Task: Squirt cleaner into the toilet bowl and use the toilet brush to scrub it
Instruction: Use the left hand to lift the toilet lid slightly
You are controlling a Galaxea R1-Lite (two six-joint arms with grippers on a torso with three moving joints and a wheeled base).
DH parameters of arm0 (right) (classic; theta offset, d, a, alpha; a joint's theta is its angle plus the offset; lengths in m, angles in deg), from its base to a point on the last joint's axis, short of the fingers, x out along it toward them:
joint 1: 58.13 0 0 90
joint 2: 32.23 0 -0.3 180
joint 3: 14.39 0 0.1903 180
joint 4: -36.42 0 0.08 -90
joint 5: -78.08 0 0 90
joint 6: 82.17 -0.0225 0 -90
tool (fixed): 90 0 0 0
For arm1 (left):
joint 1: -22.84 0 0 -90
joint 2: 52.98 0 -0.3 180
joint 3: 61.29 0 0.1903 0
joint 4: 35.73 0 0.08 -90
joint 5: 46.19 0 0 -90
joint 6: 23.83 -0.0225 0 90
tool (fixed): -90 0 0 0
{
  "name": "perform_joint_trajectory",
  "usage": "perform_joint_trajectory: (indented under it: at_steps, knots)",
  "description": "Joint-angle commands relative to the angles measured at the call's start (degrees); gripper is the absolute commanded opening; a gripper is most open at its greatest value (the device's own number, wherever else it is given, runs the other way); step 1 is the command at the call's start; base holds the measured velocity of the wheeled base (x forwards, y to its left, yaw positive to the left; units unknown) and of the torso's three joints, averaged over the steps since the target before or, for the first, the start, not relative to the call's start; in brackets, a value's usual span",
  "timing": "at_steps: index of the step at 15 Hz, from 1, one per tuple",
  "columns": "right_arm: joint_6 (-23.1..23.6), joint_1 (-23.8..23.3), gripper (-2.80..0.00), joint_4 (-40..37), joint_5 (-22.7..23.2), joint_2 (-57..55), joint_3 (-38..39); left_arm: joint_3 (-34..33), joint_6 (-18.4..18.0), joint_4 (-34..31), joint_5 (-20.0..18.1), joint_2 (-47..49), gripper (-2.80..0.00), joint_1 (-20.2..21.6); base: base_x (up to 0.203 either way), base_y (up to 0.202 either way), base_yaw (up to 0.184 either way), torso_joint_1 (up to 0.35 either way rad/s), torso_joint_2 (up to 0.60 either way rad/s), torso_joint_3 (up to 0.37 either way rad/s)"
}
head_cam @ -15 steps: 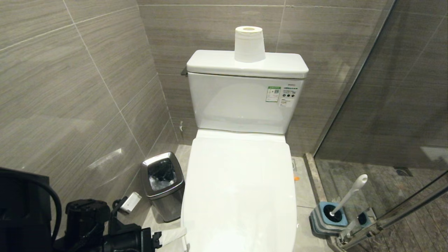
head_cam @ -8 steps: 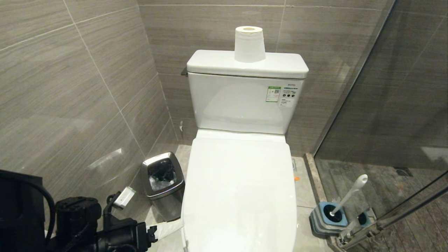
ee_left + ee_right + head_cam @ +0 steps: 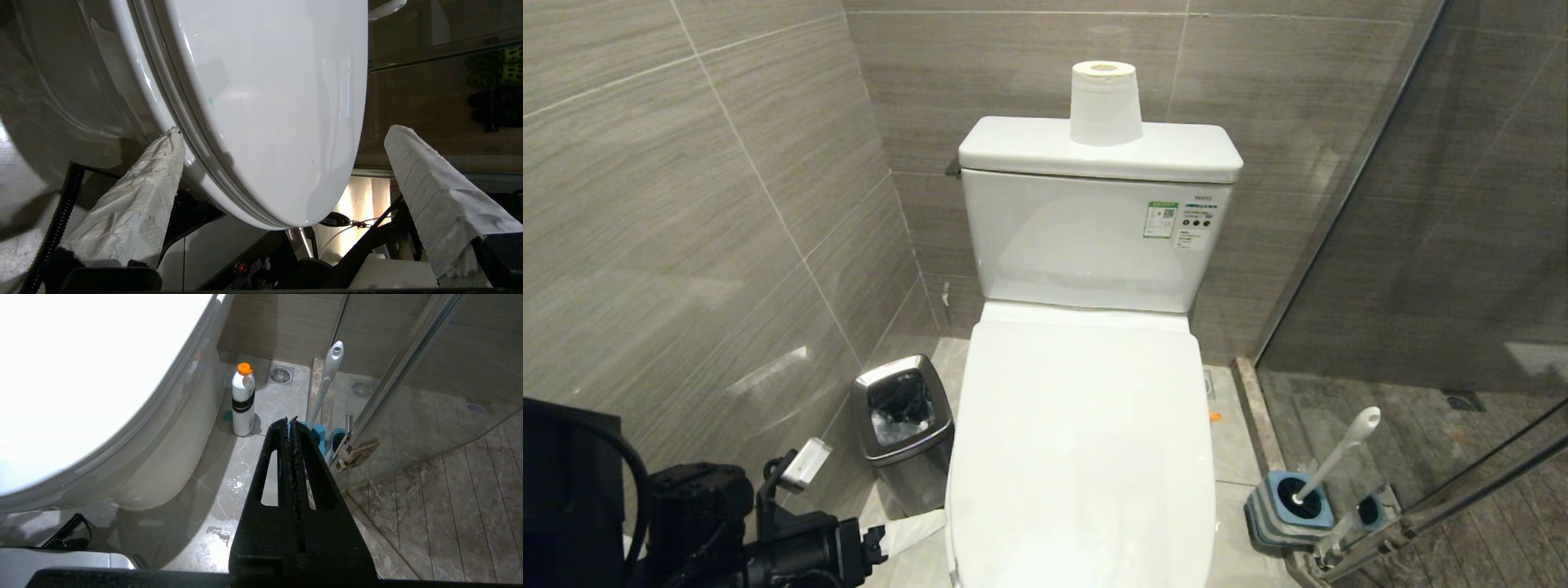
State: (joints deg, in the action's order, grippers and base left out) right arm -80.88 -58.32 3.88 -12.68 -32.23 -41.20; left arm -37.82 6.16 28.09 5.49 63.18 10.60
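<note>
White ceramic fills my head view: the toilet (image 3: 1086,392) stands against the grey tiled wall with its lid (image 3: 1082,457) down, so the toilet bowl itself is covered from above. A roll of paper (image 3: 1104,102) sits upright on the tank (image 3: 1094,237), which carries a green sticker (image 3: 1161,219).

My left gripper (image 3: 282,163) is low at the toilet's front left edge, its fingers wrapped in white tissue and spread wide. One wrapped finger (image 3: 139,204) touches the rim just under the lid's edge; the other (image 3: 433,188) stands clear of the lid on its far side. Nothing is pinched between them.

My right gripper (image 3: 291,424) hangs beside the toilet's right flank, its black fingers pressed together on nothing. Past it on the floor stands a white bottle (image 3: 243,402) with an orange cap and a black band, close to the toilet's base.

The toilet brush (image 3: 1335,457) leans in its square blue-grey holder (image 3: 1286,510) on the floor to the toilet's right, by the glass shower door (image 3: 1437,245). A small steel bin (image 3: 903,429) stands on the toilet's left, just beside it.
</note>
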Motion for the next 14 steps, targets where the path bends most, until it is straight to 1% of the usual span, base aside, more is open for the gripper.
perform_joint_trajectory:
  at_steps: [1, 4, 5, 7, 8, 11, 12, 14]
  knots:
    - [0.0, 0.0, -2.80, 0.0, 0.0, 0.1, 0.0, 0.0, -0.2, 0.5, 0.8, 2.9, 0.00, -0.3, 0.000, 0.000, 0.000, 0.000, 0.00, 0.000]
    - [0.0, 0.0, -2.80, 0.0, 0.0, 0.0, 0.0, 1.6, -3.7, 0.5, 2.7, 8.3, 0.00, -0.5, 0.000, 0.000, 0.000, 0.000, 0.00, 0.000]
    - [0.0, 0.0, -2.80, 0.0, 0.0, 0.1, 0.0, 2.6, -4.2, 0.5, 2.8, 9.2, 0.00, -0.7, 0.000, 0.000, 0.000, 0.000, 0.00, 0.000]
    - [0.0, 0.0, -2.80, 0.0, 0.0, 0.1, 0.0, 5.5, -4.1, 0.5, 2.7, 10.2, 0.00, -1.5, 0.000, 0.000, 0.000, 0.000, 0.00, 0.000]
    - [0.0, 0.0, -2.80, 0.0, 0.0, 0.0, 0.0, 7.0, -3.4, 0.5, 2.8, 10.1, 0.00, -1.8, 0.000, 0.000, 0.000, 0.000, 0.00, 0.000]
    - [0.0, 0.0, -2.80, 0.0, 0.0, 0.0, 0.0, 8.6, 2.2, 0.5, 3.0, 7.9, 0.00, -2.5, 0.000, 0.000, 0.000, 0.000, 0.00, 0.000]
    - [0.0, 0.0, -2.80, 0.0, 0.0, 0.1, 0.0, 8.4, 3.2, 0.5, 3.1, 7.5, 0.00, -2.9, 0.000, 0.000, 0.000, 0.000, 0.00, 0.000]
    - [0.0, 0.0, -2.80, 0.0, 0.0, 0.1, 0.0, 8.4, 3.5, 0.5, 3.7, 7.5, 0.00, -2.9, 0.000, 0.000, 0.000, 0.000, 0.00, 0.000]
